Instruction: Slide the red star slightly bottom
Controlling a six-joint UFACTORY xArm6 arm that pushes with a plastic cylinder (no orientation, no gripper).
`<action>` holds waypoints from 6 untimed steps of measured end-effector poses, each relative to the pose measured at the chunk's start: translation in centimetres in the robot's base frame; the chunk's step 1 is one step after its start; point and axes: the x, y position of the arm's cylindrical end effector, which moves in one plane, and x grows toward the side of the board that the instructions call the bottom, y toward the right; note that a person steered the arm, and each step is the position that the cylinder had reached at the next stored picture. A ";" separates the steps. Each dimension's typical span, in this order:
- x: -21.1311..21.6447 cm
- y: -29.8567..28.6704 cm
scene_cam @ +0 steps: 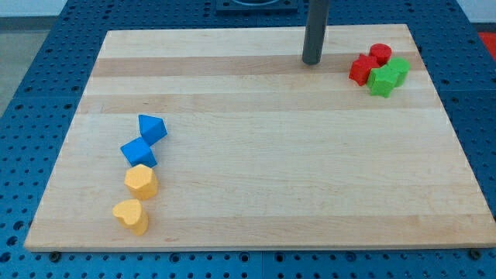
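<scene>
Pincerless, my tip grasped nothing and rested left of the red star near the board's top-right, approach apparently underway; next move likely needed positioning above it.

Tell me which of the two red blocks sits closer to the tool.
The red star, the lower-left of the pair. My tip is to its left; the red cylinder lies further toward the view's right.
</scene>
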 end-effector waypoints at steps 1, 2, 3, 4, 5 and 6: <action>-1.4 2.6; -1.7 3.6; -1.7 3.6; -3.0 7.8; -3.0 8.0; -3.0 8.0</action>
